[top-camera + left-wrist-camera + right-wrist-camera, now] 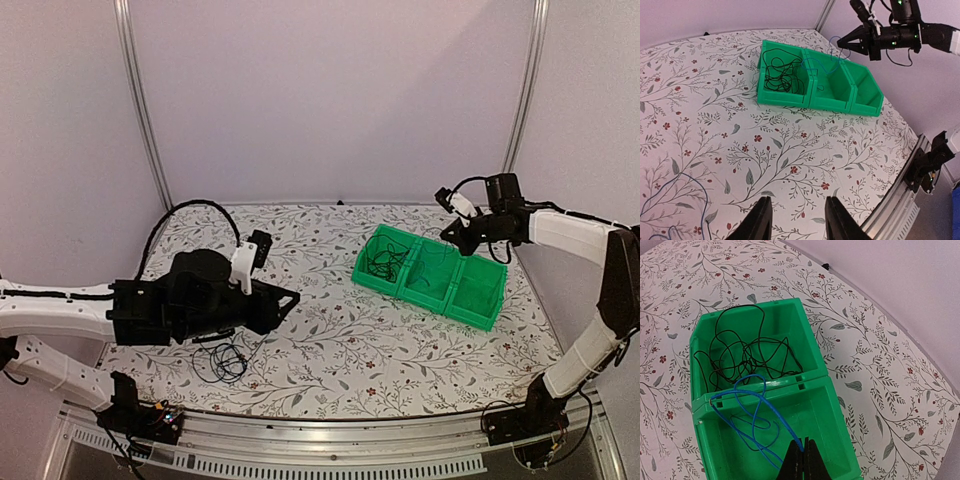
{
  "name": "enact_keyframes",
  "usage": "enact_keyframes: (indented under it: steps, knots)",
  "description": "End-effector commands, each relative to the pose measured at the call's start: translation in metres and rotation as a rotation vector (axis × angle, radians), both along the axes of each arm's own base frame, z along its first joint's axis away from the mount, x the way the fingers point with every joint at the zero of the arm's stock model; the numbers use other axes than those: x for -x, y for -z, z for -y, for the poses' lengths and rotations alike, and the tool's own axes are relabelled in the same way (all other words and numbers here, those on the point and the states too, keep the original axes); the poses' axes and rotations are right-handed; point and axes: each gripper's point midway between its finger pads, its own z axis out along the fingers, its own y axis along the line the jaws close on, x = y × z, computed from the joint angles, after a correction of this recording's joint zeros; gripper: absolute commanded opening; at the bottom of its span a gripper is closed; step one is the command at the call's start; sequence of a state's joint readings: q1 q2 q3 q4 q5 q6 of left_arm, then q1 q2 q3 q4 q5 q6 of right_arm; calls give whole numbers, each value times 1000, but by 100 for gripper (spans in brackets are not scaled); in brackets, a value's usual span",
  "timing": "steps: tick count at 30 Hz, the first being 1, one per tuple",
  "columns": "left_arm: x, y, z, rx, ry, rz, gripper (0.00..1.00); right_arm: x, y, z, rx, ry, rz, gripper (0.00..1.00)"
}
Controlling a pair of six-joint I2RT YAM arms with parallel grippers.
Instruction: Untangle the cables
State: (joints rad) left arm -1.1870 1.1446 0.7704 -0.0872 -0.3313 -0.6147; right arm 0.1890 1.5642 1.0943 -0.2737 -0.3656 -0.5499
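Note:
A tangle of thin black cables point(745, 355) lies in the left compartment of a green three-part bin point(810, 335). My right gripper point(804, 441) is shut on a thin blue cable point(752, 412), whose loops hang down into the middle compartment and over the divider. In the top view the right gripper point(446, 233) hovers above the bin point(478, 318). More thin cable loops point(226, 362) lie on the table near the left arm. My left gripper point(798, 199) is open and empty above bare tablecloth; in the top view it point(292, 300) is left of the bin.
The floral tablecloth point(340, 340) covers the table. An aluminium rail point(330, 432) runs along the near edge. Walls and two metal posts point(140, 100) close the back. The right arm's base point(929, 162) sits at the near right corner. The bin's right compartment point(866, 90) looks empty.

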Motion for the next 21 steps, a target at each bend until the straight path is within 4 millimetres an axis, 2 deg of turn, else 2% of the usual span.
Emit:
enact_keyframes:
  steps: [1, 6, 9, 11, 21]
  knots:
    - [-1, -6, -7, 31, -44, 12, 37, -14, -10, 23, 24, 85, 49, 0]
    - [-3, -2, -14, 26, -75, 12, 38, -6, -33, 40, 10, 139, 108, 0]
    - [-4, -1, -17, 28, -87, 14, 38, 2, -41, 37, -11, 116, 127, 0]
    - [-4, -1, -16, 28, -87, 15, 38, 3, -39, 33, -21, 93, 110, 0]
    - [-4, 4, -18, 28, -96, 0, 38, -7, 31, 23, 1, 49, -124, 0]
